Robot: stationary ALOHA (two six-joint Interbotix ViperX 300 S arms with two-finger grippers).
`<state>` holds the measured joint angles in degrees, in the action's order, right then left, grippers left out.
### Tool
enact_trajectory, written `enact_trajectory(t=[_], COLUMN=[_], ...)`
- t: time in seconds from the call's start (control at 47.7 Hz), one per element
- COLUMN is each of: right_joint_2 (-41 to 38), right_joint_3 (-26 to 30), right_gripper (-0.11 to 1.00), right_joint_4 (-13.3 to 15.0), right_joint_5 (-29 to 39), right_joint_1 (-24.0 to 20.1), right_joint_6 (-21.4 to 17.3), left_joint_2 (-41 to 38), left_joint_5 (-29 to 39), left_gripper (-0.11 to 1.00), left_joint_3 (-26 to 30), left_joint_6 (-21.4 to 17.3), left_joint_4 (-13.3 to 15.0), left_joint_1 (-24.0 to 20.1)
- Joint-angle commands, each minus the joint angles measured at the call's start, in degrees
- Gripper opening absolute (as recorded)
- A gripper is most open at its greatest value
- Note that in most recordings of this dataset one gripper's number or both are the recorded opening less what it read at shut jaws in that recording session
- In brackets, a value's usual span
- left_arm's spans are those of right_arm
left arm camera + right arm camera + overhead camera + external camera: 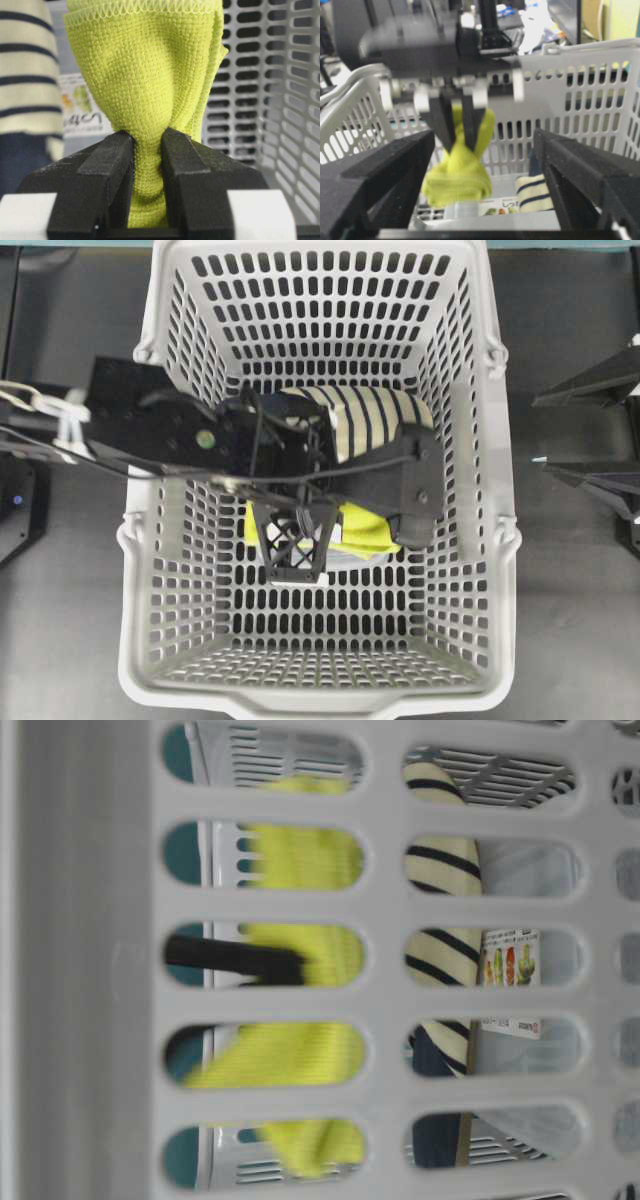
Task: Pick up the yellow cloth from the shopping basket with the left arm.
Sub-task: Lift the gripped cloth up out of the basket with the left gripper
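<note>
The yellow cloth is bunched and pinched between the jaws of my left gripper, inside the shopping basket. In the overhead view the left arm reaches in over the basket's left rim, and its gripper points down beside the cloth. In the right wrist view the cloth hangs from the left gripper just above the basket floor; I cannot tell whether its lower end still touches. My right gripper is open and empty outside the basket's right wall.
A cream slipper with navy stripes lies in the basket behind the cloth and also shows in the left wrist view. A flat package with a printed label lies on the basket floor under them. The basket walls stand close on all sides.
</note>
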<state>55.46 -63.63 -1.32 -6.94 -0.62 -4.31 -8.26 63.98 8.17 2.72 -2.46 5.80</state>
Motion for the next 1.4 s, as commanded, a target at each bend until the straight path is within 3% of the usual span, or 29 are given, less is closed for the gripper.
enact_trajectory(t=[0.0, 0.252, 1.384], right_joint_2=[-0.3, -0.3, -0.4], right_joint_3=[0.4, 0.4, 0.1], right_gripper=[0.76, 0.76, 0.76], right_joint_4=[-0.3, -0.3, -0.3], right_joint_5=[-0.4, -0.4, -0.4], right_joint_1=[-0.1, -0.2, -0.7], right_joint_6=[-0.2, -0.3, -0.3], left_joint_2=[2.0, 2.0, 1.6], left_joint_5=[5.4, 13.5, 15.8], left_gripper=[0.15, 0.15, 0.15], left_joint_3=[6.9, 15.4, 18.1], left_joint_6=[0.2, 0.2, 0.2], left_joint_4=[-0.2, -0.2, -0.2], left_joint_1=[0.1, 0.1, -0.1])
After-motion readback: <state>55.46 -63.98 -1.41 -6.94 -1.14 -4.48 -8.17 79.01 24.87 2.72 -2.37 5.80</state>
